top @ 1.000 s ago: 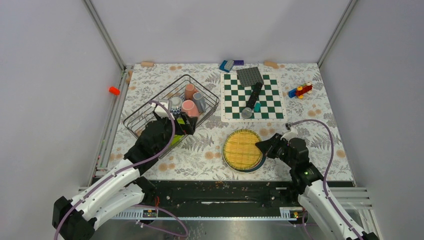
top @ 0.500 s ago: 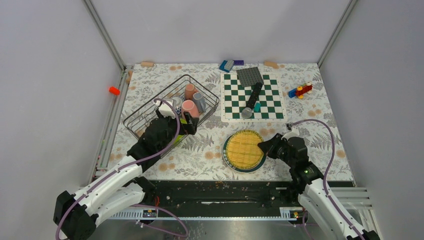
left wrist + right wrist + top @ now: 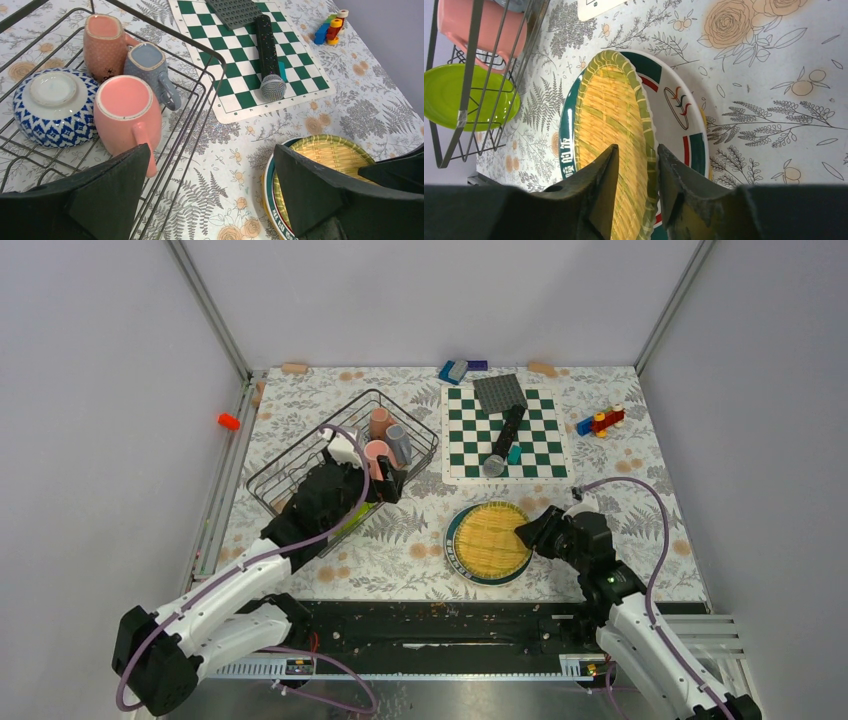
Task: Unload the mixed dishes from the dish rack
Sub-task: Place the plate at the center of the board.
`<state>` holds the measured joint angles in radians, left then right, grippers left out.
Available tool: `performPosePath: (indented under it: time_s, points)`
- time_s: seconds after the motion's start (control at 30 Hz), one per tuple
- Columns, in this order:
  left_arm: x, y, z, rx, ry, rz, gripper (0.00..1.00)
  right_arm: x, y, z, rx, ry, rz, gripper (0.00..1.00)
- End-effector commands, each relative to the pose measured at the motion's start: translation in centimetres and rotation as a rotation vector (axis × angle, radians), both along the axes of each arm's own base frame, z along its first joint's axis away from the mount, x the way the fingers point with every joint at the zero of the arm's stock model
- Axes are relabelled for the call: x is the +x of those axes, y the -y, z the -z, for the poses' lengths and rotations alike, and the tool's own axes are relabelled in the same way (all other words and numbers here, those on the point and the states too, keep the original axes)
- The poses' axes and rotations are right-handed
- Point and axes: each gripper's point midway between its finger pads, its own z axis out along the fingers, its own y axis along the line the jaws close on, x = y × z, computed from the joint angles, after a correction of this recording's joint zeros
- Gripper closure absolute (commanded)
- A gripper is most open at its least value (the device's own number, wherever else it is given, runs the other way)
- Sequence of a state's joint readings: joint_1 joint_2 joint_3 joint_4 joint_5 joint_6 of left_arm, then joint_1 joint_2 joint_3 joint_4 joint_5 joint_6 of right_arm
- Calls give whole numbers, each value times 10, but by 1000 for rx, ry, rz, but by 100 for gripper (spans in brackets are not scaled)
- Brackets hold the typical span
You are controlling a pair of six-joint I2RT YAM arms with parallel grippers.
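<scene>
Yellow woven plate (image 3: 614, 115) rests on the white plate (image 3: 664, 85); your right gripper (image 3: 636, 150) has its jaws narrowly parted astride the woven rim. Your left gripper (image 3: 210, 150) holds its jaws wide and empty, near the pink mug (image 3: 127, 112) in the dish rack (image 3: 200, 80).

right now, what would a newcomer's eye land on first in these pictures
Probably the yellow woven plate lying on a green-and-red-rimmed white plate at the near middle of the table, its rim straddled by the right pincer. Next, the dark wire dish rack at left, holding pink mugs, a grey mug, a blue patterned bowl and a lime-green plate.
</scene>
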<state>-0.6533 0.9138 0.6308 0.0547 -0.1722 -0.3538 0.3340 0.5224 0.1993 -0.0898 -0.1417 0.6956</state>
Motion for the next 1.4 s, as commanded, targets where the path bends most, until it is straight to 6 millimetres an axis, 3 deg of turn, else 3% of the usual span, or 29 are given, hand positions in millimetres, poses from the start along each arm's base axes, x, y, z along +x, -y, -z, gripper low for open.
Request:
performPosePath:
  time_s: [0.0,0.3,0.67,0.87,1.23,1.37]
  points:
    - [4,13,-31,-40,69,54,1,9,0,-22,-14,51,-2,54]
    - [-1,21,-41,-43,110,120,1,9,2,-19,-41,38,0,20]
    - [-1,27,-50,-43,139,151,1,9,1,-27,-30,81,-10,1]
    - [-1,43,-73,-46,198,236,1,10,9,-29,-49,96,26,0]
    - [6,66,-158,119,434,400,1,11,32,-28,-148,118,110,0]
    - [-6,83,-161,225,495,578,1,12,34,-31,-159,136,110,1]
